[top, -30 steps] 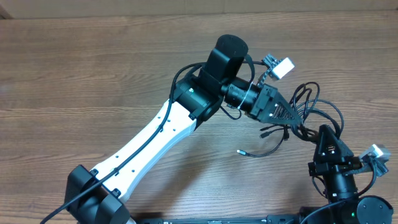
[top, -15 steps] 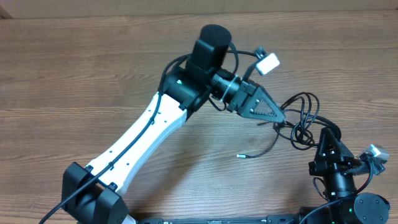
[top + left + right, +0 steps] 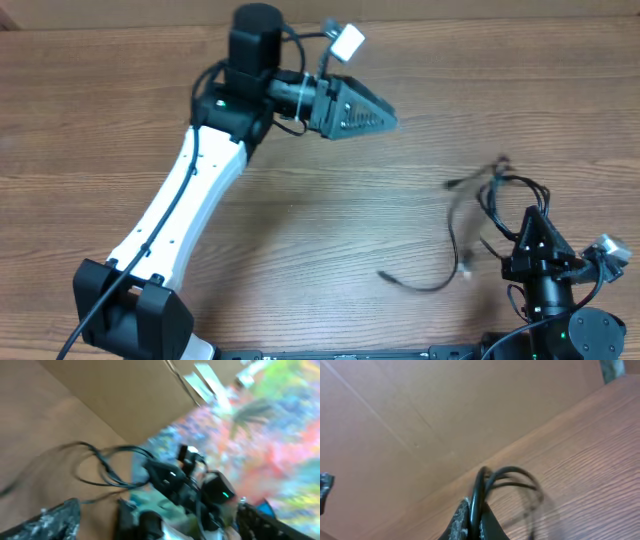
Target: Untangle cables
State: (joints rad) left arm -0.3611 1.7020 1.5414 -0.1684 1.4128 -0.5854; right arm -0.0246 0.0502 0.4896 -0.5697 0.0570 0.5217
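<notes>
Left arm [image 3: 180, 200] stretches from its base at the near left corner way up across the worktop [image 3: 90, 130], white link on a slant. The left tool [image 3: 383, 119] points off to the right, fingers spread wide, nothing in them. Right arm [image 3: 550, 290] sits tucked at the near right. Its right tool [image 3: 528, 222] points away and is pinched tight on the cables [image 3: 490, 188], which loop just past its tip. One loose strand trails left across the brown wood grain. Plain cardboard [image 3: 420, 410] stands behind. The left wrist view is pretty blurry.
</notes>
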